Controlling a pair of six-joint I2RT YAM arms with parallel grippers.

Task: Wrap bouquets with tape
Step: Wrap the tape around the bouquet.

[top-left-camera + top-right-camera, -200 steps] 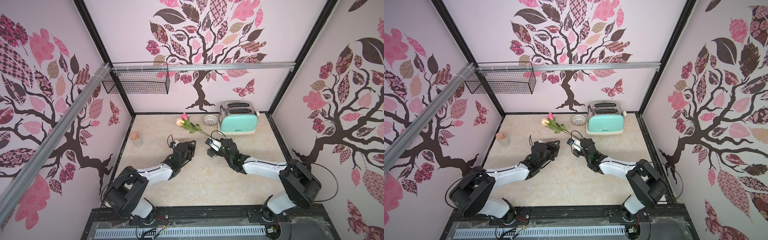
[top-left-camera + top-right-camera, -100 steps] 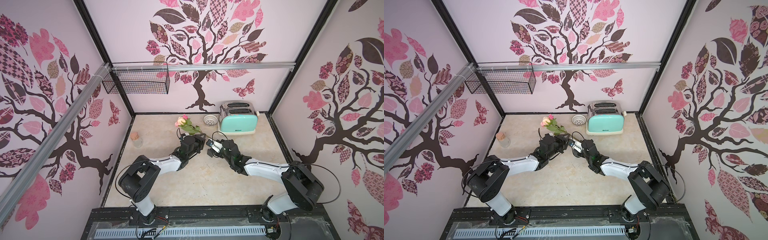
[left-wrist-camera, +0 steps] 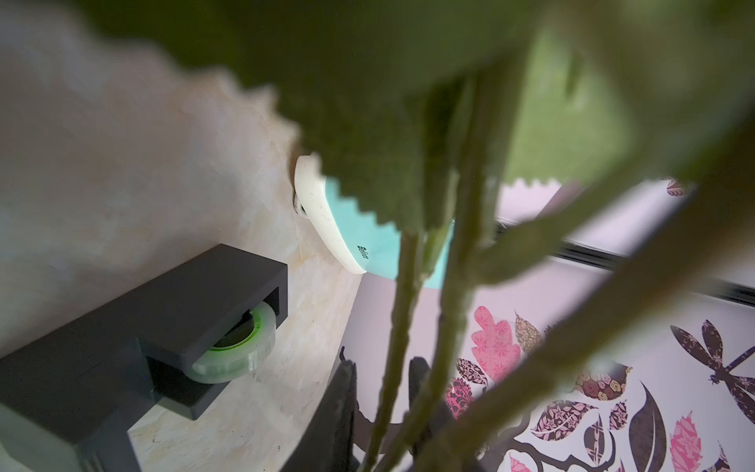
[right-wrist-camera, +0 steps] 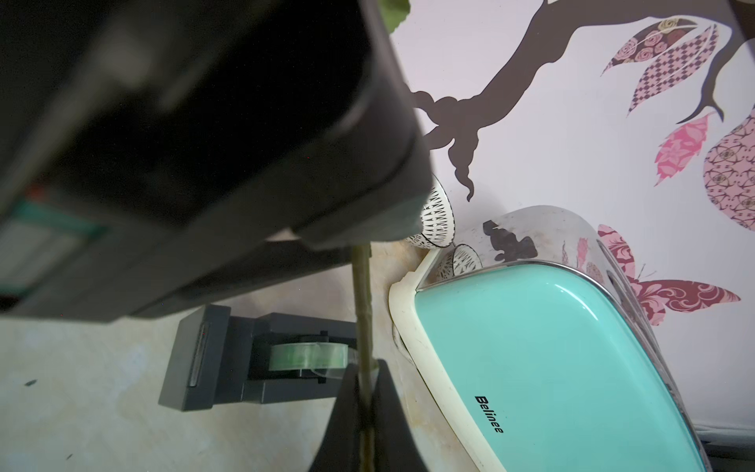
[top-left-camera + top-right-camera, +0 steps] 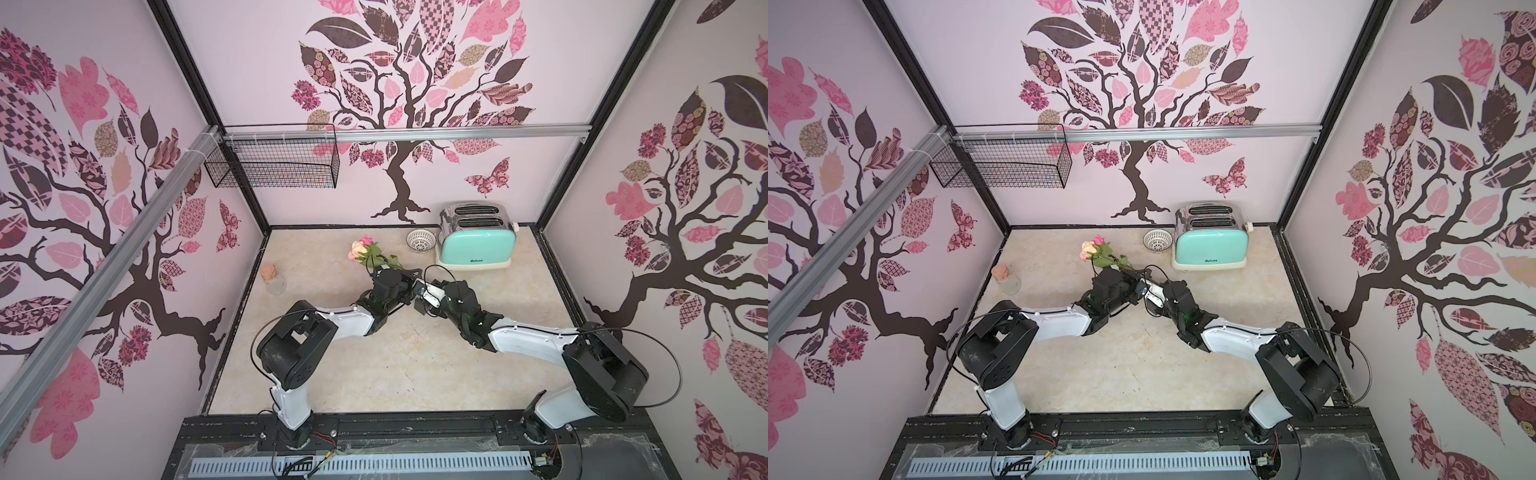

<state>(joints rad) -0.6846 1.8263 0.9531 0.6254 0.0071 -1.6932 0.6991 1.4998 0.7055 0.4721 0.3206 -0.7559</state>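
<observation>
The bouquet (image 5: 365,250), pink and peach roses with green leaves, hangs tilted above the table in both top views, and its stems slant down to where my two grippers meet. My right gripper (image 4: 365,392) is shut on the bouquet's bundled stems (image 4: 361,306). My left gripper (image 3: 384,394) stands around the stems (image 3: 398,327), higher up and closer to the leaves. A gap shows between one finger (image 3: 347,408) and the nearest stem. The black dispenser (image 4: 212,355) with its roll of clear tape (image 4: 308,354) sits on the table just beyond the stems, and the left wrist view shows the dispenser (image 3: 163,327) too.
A mint toaster (image 5: 476,245) stands at the back right, with a small white bowl (image 5: 420,240) beside it. A cork-stoppered glass jar (image 5: 274,279) is near the left wall. A wire basket (image 5: 274,163) hangs on the back-left rail.
My left arm swung right and back from mid-table up to the bouquet's stems, and its jaws narrowed around them. The right gripper kept its hold; the roses shifted slightly left.
</observation>
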